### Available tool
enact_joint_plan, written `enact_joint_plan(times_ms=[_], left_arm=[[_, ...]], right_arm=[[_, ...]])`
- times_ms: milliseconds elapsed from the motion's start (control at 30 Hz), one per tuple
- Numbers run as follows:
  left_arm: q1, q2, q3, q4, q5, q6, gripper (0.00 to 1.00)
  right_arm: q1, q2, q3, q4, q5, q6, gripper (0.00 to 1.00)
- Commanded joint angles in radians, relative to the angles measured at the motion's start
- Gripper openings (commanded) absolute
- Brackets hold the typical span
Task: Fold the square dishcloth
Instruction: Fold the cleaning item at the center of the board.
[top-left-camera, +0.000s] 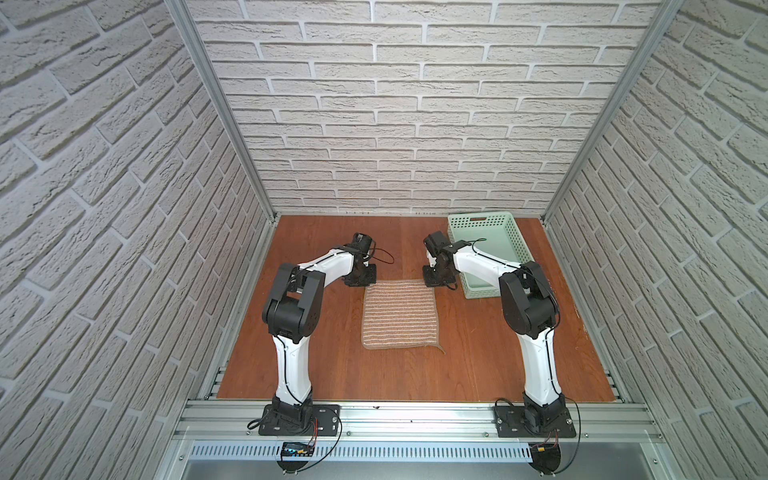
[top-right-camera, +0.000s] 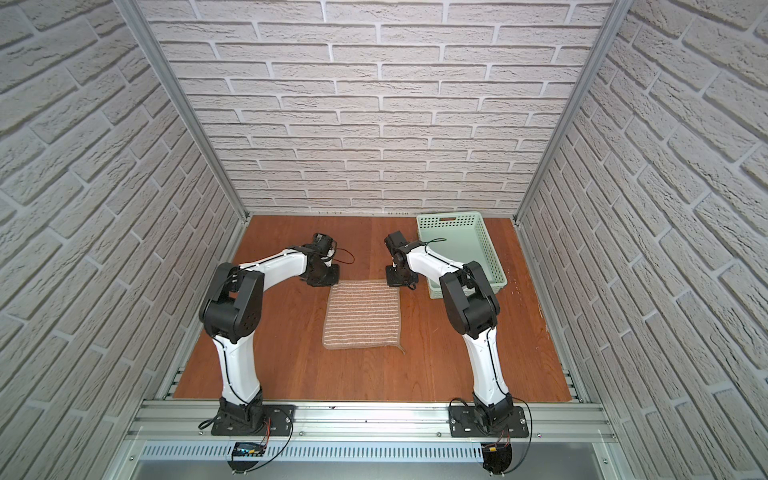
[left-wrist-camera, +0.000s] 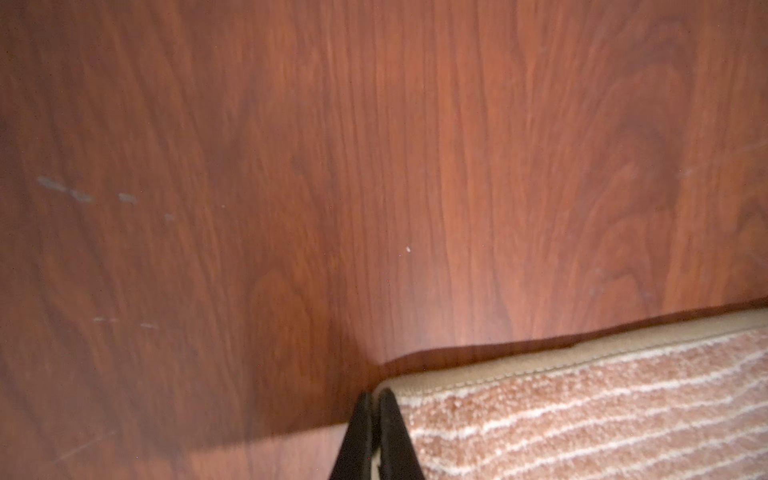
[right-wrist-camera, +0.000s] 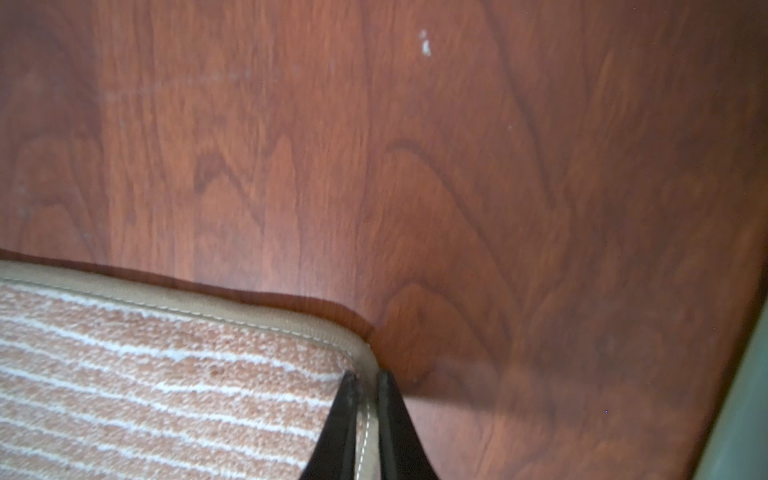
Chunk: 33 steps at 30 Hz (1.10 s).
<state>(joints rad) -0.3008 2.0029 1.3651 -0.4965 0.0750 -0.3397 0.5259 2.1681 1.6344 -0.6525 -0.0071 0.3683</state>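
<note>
Only the wrist views show the grips. The left claw (left-wrist-camera: 374, 401) is clenched on the hem at one corner of the square dishcloth (top-left-camera: 400, 313), its black fingers nearly meeting. The right claw (right-wrist-camera: 366, 376) is clenched on the neighbouring corner, with the stitched hem running between its fingers. In both top views the wrists hide those fingertips. These views do show the cloth spread on the counter (top-left-camera: 478, 353), reaching from the two claws back towards the arm bases. A loose thread (top-left-camera: 439, 348) trails from the corner diagonally opposite the left claw. A pale green lattice-walled basket (top-left-camera: 478, 226) stands just outside the right claw, partly covered by that arm. The cloth is nubbly tan-brown with thin cream stripes and a smooth beige hem, and the counter is red-brown wood grain.
</note>
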Motion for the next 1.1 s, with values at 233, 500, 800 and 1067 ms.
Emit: enact_joint_plan(times_ms=[233, 500, 800, 1067], left_arm=[[0.003, 0.012, 0.024, 0.012, 0.021, -0.036, 0.00], [0.031, 0.046, 0.121, 0.098, 0.056, -0.073, 0.00], [0.099, 0.081, 0.206, 0.118, 0.066, -0.081, 0.00], [0.124, 0.111, 0.223, 0.151, 0.085, -0.094, 0.00]], right_arm=[[0.007, 0.022, 0.080, -0.025, 0.073, -0.037, 0.03], [0.007, 0.055, 0.163, 0.018, 0.124, -0.113, 0.03], [-0.012, 0.114, 0.290, 0.008, 0.194, -0.130, 0.03], [-0.015, 0.144, 0.337, 0.046, 0.208, -0.136, 0.03]])
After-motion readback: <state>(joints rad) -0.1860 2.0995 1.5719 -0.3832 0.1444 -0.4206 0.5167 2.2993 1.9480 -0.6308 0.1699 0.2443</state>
